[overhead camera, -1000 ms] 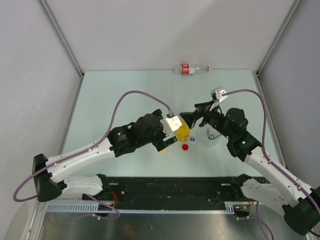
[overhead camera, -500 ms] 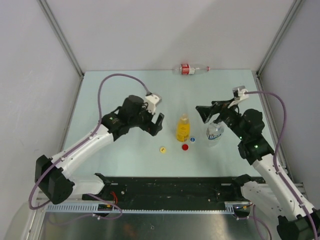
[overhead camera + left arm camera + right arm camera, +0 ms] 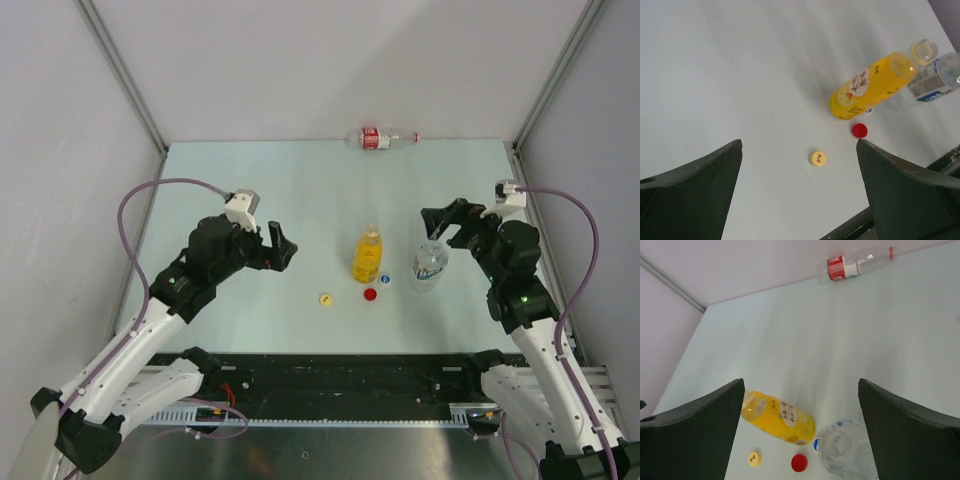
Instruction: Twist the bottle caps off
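Note:
The yellow bottle (image 3: 368,256) stands upright and uncapped at the table's middle, also seen in the left wrist view (image 3: 867,87) and the right wrist view (image 3: 782,420). The short clear bottle (image 3: 429,265) stands open to its right. The yellow cap (image 3: 325,298), red cap (image 3: 370,294) and blue cap (image 3: 385,280) lie loose in front of them. The slim clear bottle (image 3: 380,138) with a red label lies at the back edge. My left gripper (image 3: 283,245) is open and empty, left of the yellow bottle. My right gripper (image 3: 440,222) is open and empty, above and behind the short bottle.
Grey walls with metal frame posts (image 3: 125,75) close the table on three sides. A black rail (image 3: 340,375) runs along the near edge between the arm bases.
Both arms have drawn back from the yellow bottle, the left arm to the left and the right arm to the right. The bottle stays standing, and the caps have not moved.

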You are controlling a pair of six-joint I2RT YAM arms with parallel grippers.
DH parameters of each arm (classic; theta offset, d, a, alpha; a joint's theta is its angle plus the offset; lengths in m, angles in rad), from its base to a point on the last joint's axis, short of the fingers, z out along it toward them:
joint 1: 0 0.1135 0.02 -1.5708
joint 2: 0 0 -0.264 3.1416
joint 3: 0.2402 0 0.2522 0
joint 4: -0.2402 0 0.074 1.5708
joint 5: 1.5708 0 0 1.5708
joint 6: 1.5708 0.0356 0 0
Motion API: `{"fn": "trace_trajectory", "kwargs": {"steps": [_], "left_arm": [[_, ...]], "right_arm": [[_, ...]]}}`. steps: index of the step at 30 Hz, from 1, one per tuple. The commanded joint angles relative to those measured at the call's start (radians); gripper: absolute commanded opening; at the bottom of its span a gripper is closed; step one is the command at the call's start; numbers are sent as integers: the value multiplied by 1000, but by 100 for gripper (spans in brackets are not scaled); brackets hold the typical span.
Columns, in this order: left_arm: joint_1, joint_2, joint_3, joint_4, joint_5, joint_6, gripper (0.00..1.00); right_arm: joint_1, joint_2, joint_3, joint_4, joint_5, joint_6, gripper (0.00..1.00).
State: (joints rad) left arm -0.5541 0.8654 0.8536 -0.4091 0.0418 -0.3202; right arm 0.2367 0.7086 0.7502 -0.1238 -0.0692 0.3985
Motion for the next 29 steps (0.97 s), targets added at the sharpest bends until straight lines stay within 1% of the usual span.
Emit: {"fn": "trace_trajectory", "kwargs": {"steps": [1,7,9,15,20,23,25,27,29], "left_arm": [[4,-3,-56,56,-129,-93,99],[3,30,-60,61,-189,-89,99],[3,28,-55,63,-230,-76,99],[3,-52,-82,102,-399,-60,99],[3,-155,-130,165,-463,6,99],[3,-237,-179,237,-464,58,100],[4,-292,-231,318,-421,111,99],[3,-321,-282,407,-387,153,99],[3,-304,-316,484,-409,177,99]], "right_arm": [[-26,-16,5,-50,57,17,99],[-52,-27,4,-81,69,12,99],[-58,-32,4,-90,69,8,99],[-72,-24,4,-125,212,-5,99],[-96,-27,-27,-115,366,24,99],[-109,-61,-105,-49,459,30,99],[-112,-93,-190,41,519,18,99],[-114,-129,-298,174,535,-27,98],[-114,-164,-406,329,519,-107,98]]}}
